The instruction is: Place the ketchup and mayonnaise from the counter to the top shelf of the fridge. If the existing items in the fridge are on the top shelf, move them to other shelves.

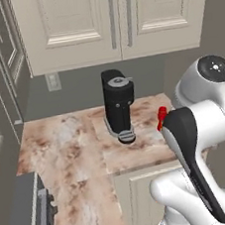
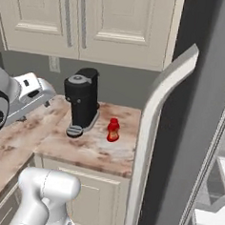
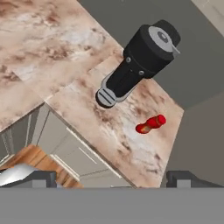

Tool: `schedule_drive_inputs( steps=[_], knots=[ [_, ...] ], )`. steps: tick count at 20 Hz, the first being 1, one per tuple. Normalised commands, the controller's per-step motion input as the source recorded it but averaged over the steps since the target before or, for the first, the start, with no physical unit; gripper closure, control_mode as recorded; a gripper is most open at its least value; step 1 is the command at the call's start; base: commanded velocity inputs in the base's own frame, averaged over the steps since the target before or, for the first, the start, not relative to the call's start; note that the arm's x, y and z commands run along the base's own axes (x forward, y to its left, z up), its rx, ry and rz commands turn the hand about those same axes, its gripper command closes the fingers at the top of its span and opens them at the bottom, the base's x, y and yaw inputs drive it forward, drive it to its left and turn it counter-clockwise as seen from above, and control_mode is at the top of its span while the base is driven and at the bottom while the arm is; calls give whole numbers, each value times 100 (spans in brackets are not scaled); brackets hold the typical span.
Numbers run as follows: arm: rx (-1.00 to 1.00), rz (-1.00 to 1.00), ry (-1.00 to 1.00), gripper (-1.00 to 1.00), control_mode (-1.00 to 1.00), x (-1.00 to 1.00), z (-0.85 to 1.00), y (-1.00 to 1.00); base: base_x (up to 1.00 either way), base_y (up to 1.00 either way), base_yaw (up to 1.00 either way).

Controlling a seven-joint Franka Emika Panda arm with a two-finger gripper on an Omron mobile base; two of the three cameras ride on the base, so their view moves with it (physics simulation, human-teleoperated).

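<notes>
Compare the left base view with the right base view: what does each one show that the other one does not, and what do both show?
Left base view alone: the dark edge of an appliance at lower left.

Right base view alone: the tall grey steel fridge with its long curved grey handle and white inner shelves.

Both: the small red ketchup bottle standing upright on the pinkish-brown marbled counter, the black coffee machine beside it, and the cream panelled upper cabinets.

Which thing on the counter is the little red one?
The ketchup bottle, standing upright on the counter. The coffee machine beside it is black and much taller.
</notes>
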Motion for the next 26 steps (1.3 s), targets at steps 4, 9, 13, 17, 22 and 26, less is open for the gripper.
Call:
schedule_drive_inputs(
  steps=[4,9,13,17,22,26],
  knots=[
    [0,0,0,-100,100,0,0,0,52,0,-8],
    [0,0,0,-100,100,0,0,0,-4,-19,-4],
    [0,0,0,-100,100,0,0,0,-29,-26,-14],
    [0,0,0,-100,100,0,0,0,-6,0,-9],
    [0,-7,0,-100,-100,0,-1,-2,0,0,-13],
    [8,-43,7,-100,-100,10,-26,-23,0,0,0]
  ],
)
